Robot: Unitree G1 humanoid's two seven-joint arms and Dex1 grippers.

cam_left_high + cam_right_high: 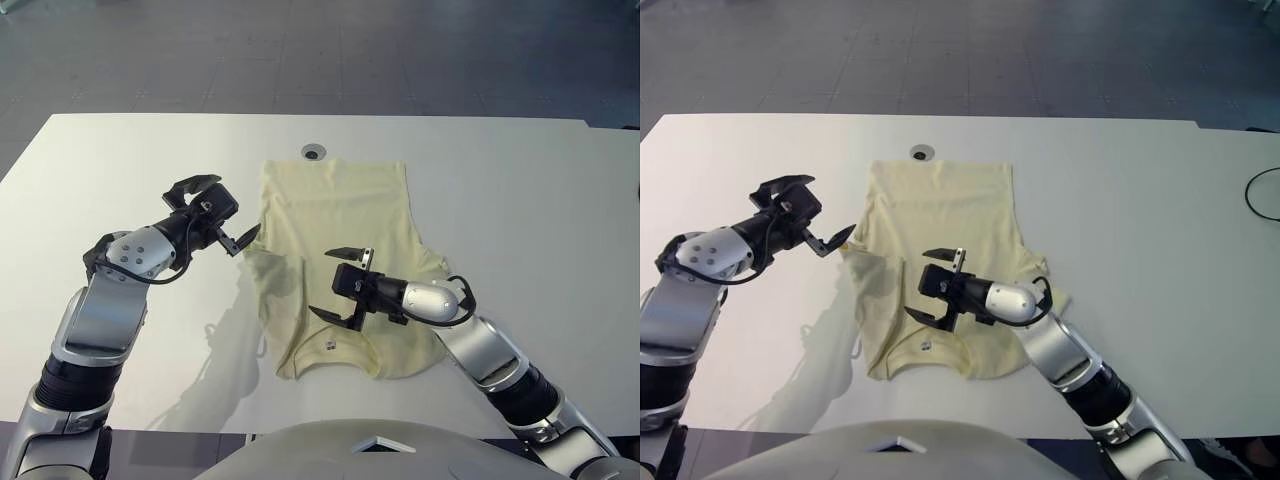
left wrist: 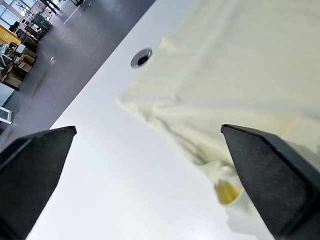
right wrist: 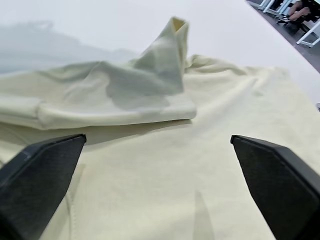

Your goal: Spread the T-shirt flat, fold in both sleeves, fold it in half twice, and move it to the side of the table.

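The pale yellow T-shirt (image 1: 340, 210) lies mid-frame on the white tabletop (image 1: 520, 200). It looks soft, light and prone to bunching, best pinched at its rumpled left-edge sleeve. The left gripper (image 1: 222, 213) and right gripper (image 1: 340, 284) jaws gape, empty.

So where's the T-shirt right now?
In the eye views the T-shirt lies central on the table, far edge beside the round port, under the open right gripper.

No print can be read; the tag (image 1: 329, 344) at the neck of the T-shirt (image 1: 340, 220) is too small.
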